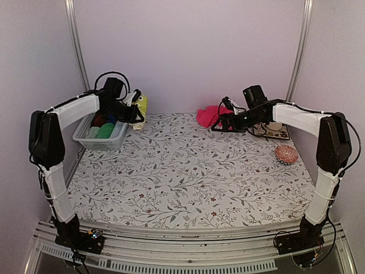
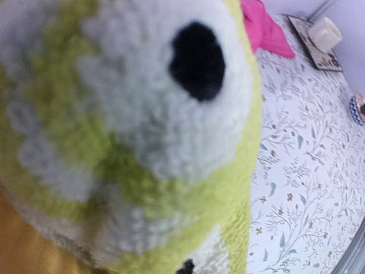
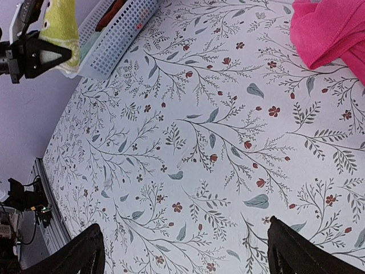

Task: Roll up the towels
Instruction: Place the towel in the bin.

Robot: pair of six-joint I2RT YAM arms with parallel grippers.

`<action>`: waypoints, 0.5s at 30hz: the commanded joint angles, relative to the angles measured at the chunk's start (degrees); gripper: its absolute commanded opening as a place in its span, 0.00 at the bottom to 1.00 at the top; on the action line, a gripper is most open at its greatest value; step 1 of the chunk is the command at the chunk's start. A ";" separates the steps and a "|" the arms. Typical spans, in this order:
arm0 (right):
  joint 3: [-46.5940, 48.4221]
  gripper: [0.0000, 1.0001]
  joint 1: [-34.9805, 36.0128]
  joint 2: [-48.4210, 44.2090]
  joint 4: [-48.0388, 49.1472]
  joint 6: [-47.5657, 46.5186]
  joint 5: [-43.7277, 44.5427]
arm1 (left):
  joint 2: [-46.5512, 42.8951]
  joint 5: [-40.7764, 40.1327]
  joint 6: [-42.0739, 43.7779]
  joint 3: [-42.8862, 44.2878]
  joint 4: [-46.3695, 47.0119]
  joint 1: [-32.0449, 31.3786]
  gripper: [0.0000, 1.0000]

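My left gripper (image 1: pixel 136 112) hangs at the back left, just right of the basket, shut on the lime-yellow towel (image 1: pixel 141 104). That towel (image 2: pixel 142 142), with its white patches and a black spot, fills the left wrist view and hides the fingers. In the right wrist view the same towel (image 3: pixel 60 23) hangs bunched from the left gripper (image 3: pixel 43 54). The hot pink towel (image 1: pixel 207 116) lies crumpled at the back centre. My right gripper (image 1: pixel 219 122) hovers beside it, open wide over bare cloth, nothing between its fingers (image 3: pixel 85 251). The pink towel (image 3: pixel 331 31) lies ahead of them to the right.
A white mesh basket (image 1: pixel 85 138) with dark red, blue and green rolls stands at the back left. A patterned coaster board (image 1: pixel 280 135) with a white cup sits at the back right. A round red-orange woven pad (image 1: pixel 287 154) lies near the right edge. A floral cloth (image 1: pixel 188 182) covers the table.
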 commanded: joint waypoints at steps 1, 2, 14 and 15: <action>-0.51 0.99 -0.08 -2.85 -1.22 -2.29 2.04 | 4.05 -5.71 3.56 7.48 -8.46 5.13 0.05; -0.71 0.99 -0.06 -2.98 -1.23 -2.36 2.08 | 5.20 -6.55 4.00 9.27 -9.94 6.29 0.05; -0.50 0.99 -0.31 -3.09 -3.98 -3.78 2.69 | 17.40 -17.44 9.94 25.70 -19.08 17.70 0.06; -0.44 0.99 -0.38 -3.07 -4.30 -3.93 2.53 | 17.95 -18.52 10.64 26.32 -19.72 18.65 0.06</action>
